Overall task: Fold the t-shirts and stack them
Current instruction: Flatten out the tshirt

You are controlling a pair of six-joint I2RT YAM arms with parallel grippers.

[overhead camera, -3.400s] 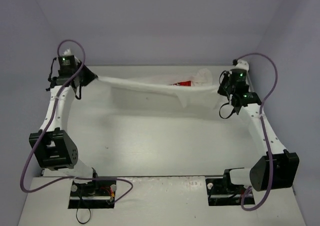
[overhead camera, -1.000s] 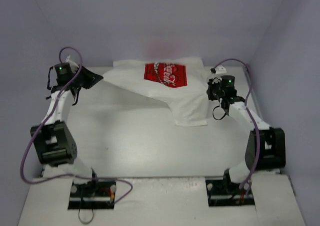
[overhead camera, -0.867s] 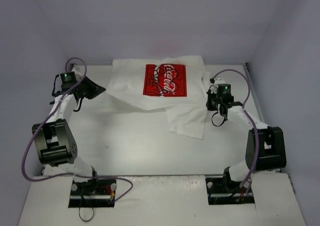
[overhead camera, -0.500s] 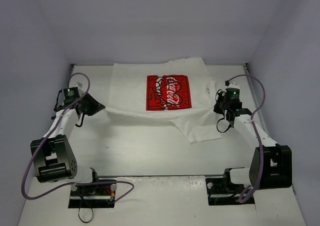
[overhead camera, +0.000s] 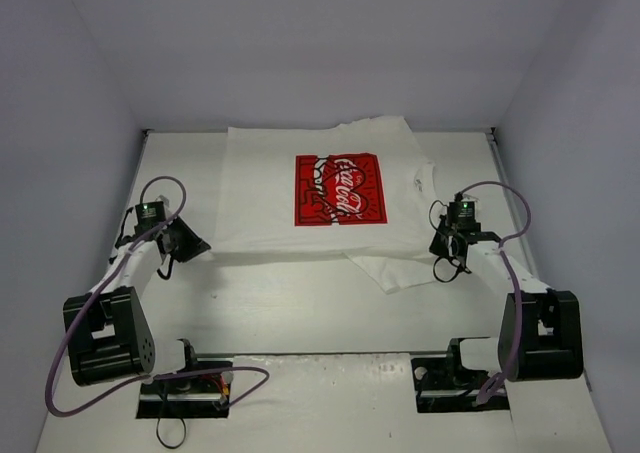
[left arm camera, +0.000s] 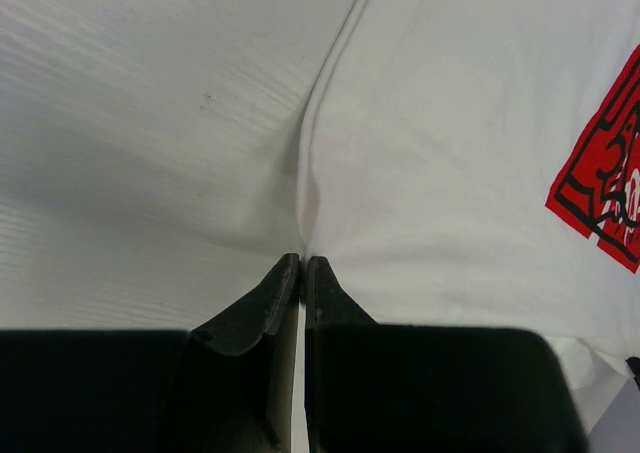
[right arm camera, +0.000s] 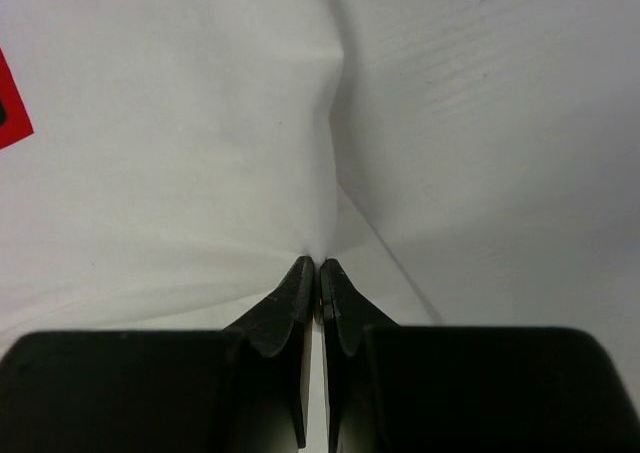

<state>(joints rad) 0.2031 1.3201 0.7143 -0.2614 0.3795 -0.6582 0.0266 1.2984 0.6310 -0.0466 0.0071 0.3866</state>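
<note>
Cloth lies spread across the 12 o'clock half of the pale grey tabletop (overhead camera: pixel 300 303): 1 white short-sleeved cotton t-shirt (overhead camera: pixel 260 193), face up, with its red square chest print with white script (overhead camera: pixel 341 189) showing just right of centre. Its near edge runs roughly 9-to-3 across the top view, and that edge is strung between the 2 arms.

The left gripper (overhead camera: pixel 198 246) sits at the shirt's 8 o'clock corner. In the left wrist view its black fingertips (left arm camera: pixel 285 273) are pressed together with the hem running straight into them and a small pucker converging there – closed on the fabric, as far as I can judge. The right gripper (overhead camera: pixel 440 248) is at the 4 o'clock corner. The right wrist view shows the same: the tips are closed to a thin seam and creases in the white cloth draw down to that point.

A loose white flap (overhead camera: pixel 390 268) pokes out past the near edge at about 5 o'clock, just beside the right gripper and well apart from the left one. I cannot tell whether it is a sleeve or a doubled-under part of the body.

From both grippers the shirt lies toward 12 o'clock, so any fold would carry the near edge away from the bases – and the flap is the right arm's to tidy.
</note>
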